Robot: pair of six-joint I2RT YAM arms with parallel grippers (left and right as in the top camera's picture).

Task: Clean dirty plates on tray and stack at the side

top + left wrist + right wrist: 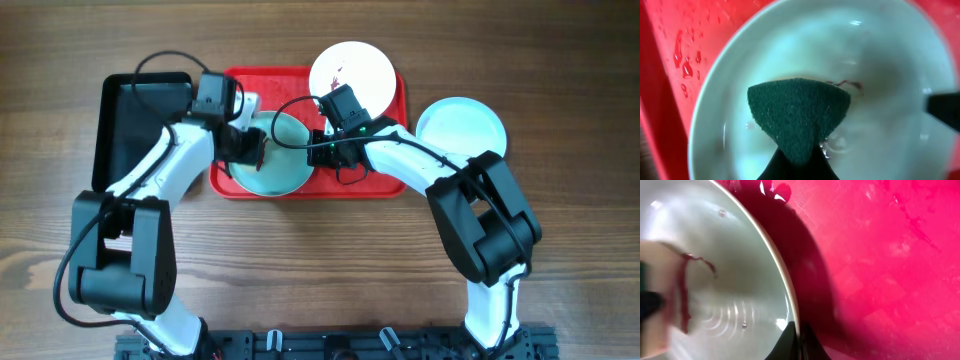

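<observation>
While one clean-looking plate (460, 128) lies on the table (570, 260) just right of the red tray (290, 85), probably finished, the overhead view shows two plates left on the tray: a smeared white plate (352, 72) at the far right corner, untouched, and a pale plate (280, 168) between the left gripper (247, 147) and right gripper (322, 148). The left wrist view shows jaws pinched on a green sponge (797, 112) pressed to that plate beside a reddish smear (847, 84). The right wrist view shows jaws clamped on its rim; streaks remain.
</observation>
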